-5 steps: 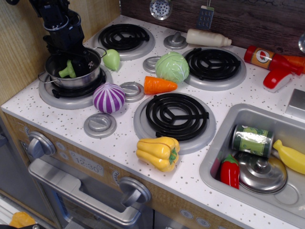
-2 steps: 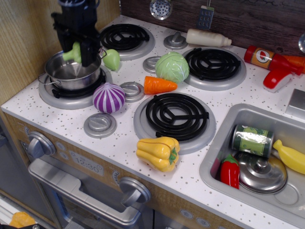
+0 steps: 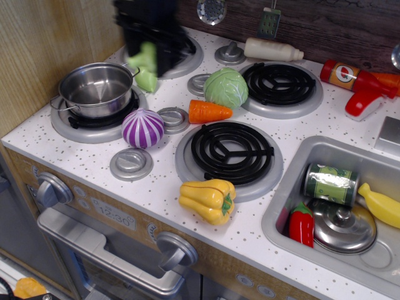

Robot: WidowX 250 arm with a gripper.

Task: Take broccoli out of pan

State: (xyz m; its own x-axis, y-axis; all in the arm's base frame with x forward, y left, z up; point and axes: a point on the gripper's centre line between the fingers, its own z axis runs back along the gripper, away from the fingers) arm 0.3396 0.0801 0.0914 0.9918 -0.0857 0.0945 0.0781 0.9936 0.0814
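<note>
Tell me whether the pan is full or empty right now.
Empty. The pan shows only its bare shiny steel bottom. The broccoli is out of it, held in the tool above the stovetop to the pan's right.

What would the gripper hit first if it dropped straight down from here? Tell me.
Probably the pale-green pear toy: the gripper, shut on the broccoli, appears directly above it, beside the pan. Motion blur and one view leave depth uncertain.

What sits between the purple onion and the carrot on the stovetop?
Between the purple onion and the carrot lies a grey stove knob, seen in the single overhead view.
</note>
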